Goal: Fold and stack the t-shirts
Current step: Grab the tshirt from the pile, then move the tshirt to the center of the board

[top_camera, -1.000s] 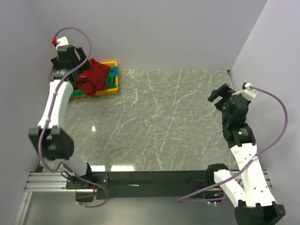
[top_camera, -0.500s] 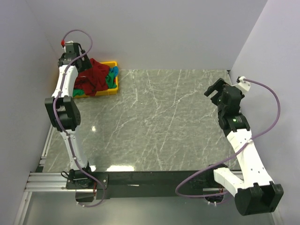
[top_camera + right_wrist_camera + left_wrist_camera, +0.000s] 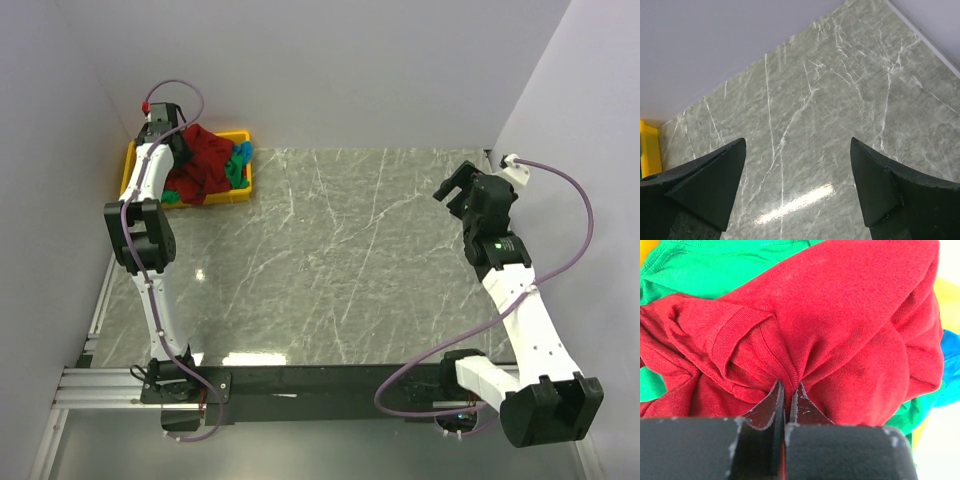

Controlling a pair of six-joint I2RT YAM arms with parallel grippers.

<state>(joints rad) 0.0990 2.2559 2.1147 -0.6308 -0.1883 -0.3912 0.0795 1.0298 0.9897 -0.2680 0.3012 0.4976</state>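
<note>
Left arm (image 3: 140,235) now outstretched, left tool (image 3: 787,388) pinching red t-shirt (image 3: 850,325)

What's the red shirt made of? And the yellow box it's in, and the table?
The red t-shirt: soft knitted cloth, probably cotton; matte, wrinkles, with a ribbed sleeve hem. The yellow tray: looks like hard, smooth plastic. The table: grey-green with white veins and shiny glare, like polished marble, perhaps only a print.

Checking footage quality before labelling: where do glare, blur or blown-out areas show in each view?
Top external: sharp, with small glints on the left side of the table. Left wrist: red shirt crisp, left fingers slightly soft, top-right corner blown out white. Right wrist: bright glare streak on the table, right fingers dark and featureless.
</note>
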